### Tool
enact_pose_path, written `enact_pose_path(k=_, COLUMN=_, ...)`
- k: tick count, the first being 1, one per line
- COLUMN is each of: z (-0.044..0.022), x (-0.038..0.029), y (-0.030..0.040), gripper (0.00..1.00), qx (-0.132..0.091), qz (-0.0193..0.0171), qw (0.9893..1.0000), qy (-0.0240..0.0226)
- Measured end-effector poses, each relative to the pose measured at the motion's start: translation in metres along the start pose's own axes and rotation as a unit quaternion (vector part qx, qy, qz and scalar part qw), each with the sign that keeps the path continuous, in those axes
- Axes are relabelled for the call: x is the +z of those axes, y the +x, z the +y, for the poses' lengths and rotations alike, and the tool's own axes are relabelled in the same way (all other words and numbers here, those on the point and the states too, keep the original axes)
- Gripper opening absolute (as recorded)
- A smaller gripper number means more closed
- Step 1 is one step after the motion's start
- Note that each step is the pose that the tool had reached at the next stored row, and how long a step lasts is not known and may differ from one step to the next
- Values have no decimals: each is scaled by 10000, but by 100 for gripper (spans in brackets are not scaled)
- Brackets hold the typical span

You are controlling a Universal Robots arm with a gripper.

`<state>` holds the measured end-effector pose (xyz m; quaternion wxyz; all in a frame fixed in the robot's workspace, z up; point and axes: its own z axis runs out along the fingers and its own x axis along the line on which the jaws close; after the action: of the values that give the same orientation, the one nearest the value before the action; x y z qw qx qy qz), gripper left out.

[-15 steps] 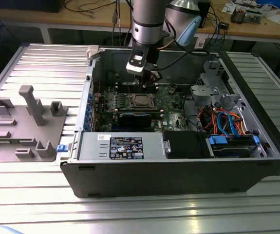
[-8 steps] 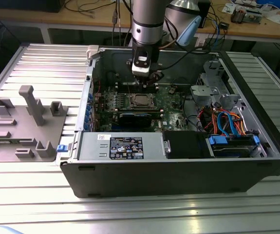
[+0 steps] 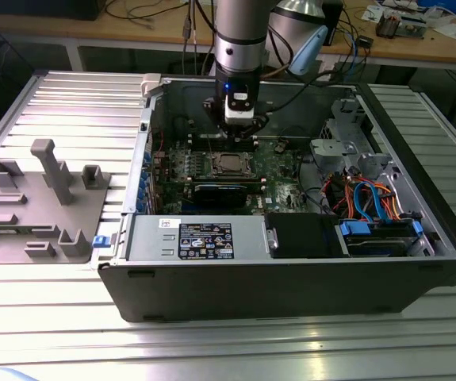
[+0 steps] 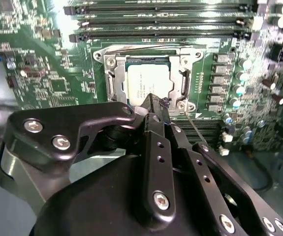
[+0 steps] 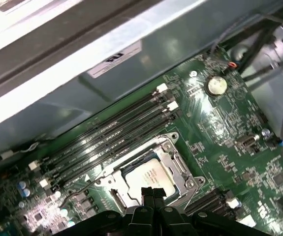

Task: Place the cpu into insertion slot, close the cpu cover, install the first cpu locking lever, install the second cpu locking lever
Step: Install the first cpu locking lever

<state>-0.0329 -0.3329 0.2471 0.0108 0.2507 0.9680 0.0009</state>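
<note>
Green board [image 4: 43, 73]; cpu [image 4: 141, 81] partly hidden behind pincer [image 4: 154, 100], closed tight on nothing.

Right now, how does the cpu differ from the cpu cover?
The cpu is a solid silvery-grey square; the cpu cover is an open frame with a cut-out centre. The cpu is smaller and sits within the cut-out; the cpu cover surrounds it. Both are metallic, square and lie flat.
</note>
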Motion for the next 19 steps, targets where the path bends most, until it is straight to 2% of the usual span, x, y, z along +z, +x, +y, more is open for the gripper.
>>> enact_pose_path(k=4, z=0, x=1, y=0, gripper=11, qx=-394, qz=2, qw=9992, qy=-8)
enact_pose_path(k=6, z=0, x=1, y=0, gripper=11, qx=-576, qz=4, qw=9983, qy=-11)
enact_pose_path(k=8, z=0, x=1, y=0, gripper=11, qx=-776, qz=5, qw=9970, qy=-16)
enact_pose_path(k=12, z=0, x=2, y=0, gripper=11, qx=-1185, qz=8, qw=9929, qy=-24)
enact_pose_path(k=13, z=0, x=3, y=0, gripper=11, qx=-1333, qz=9, qw=9911, qy=-28)
enact_pose_path(k=15, z=0, x=3, y=0, gripper=11, qx=-1502, qz=10, qw=9887, qy=-31)
enact_pose_path(k=16, z=0, x=4, y=0, gripper=11, qx=-1625, qz=11, qw=9867, qy=-33)
enact_pose_path(k=17, z=0, x=4, y=0, gripper=11, qx=-1700, qz=12, qw=9854, qy=-35)
enact_pose_path(k=18, z=0, x=4, y=0, gripper=11, qx=-1736, qz=12, qw=9848, qy=-35)
enact_pose_path(k=19, z=0, x=4, y=0, gripper=11, qx=-1741, qz=12, qw=9847, qy=-36)
